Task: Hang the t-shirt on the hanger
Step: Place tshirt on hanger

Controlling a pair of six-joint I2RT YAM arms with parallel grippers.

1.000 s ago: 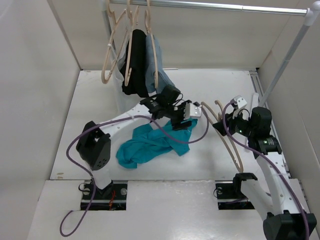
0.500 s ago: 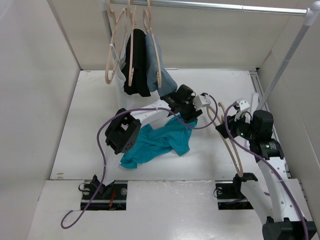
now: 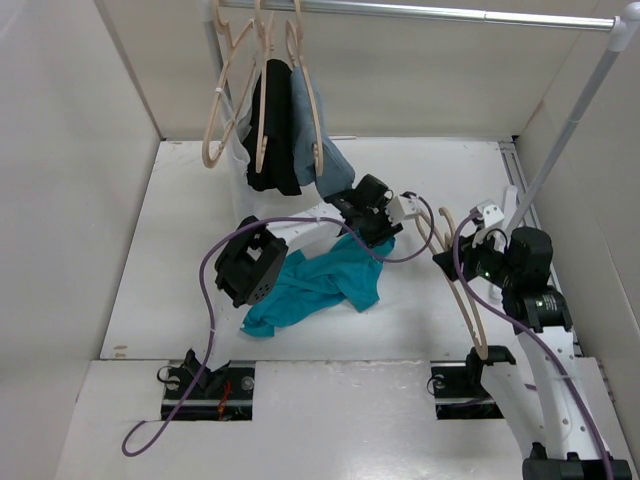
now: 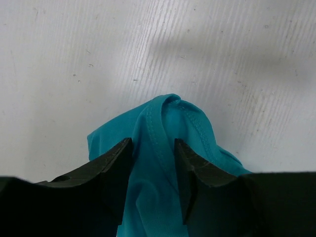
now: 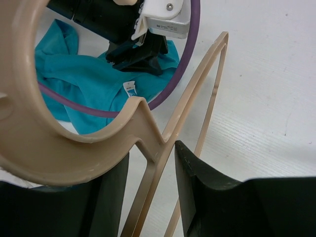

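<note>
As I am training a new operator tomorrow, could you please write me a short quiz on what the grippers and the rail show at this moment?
1. True or false: the right gripper grips the hanger where its hook meets the shoulders.
2. What lies between the fingers of the left gripper? A) a white tie B) the t-shirt C) a purple cable
3. What colours are the two garments hanging from the rail?
Key: 1 true. 2 B. 3 one black garment and one grey-blue garment.
</note>
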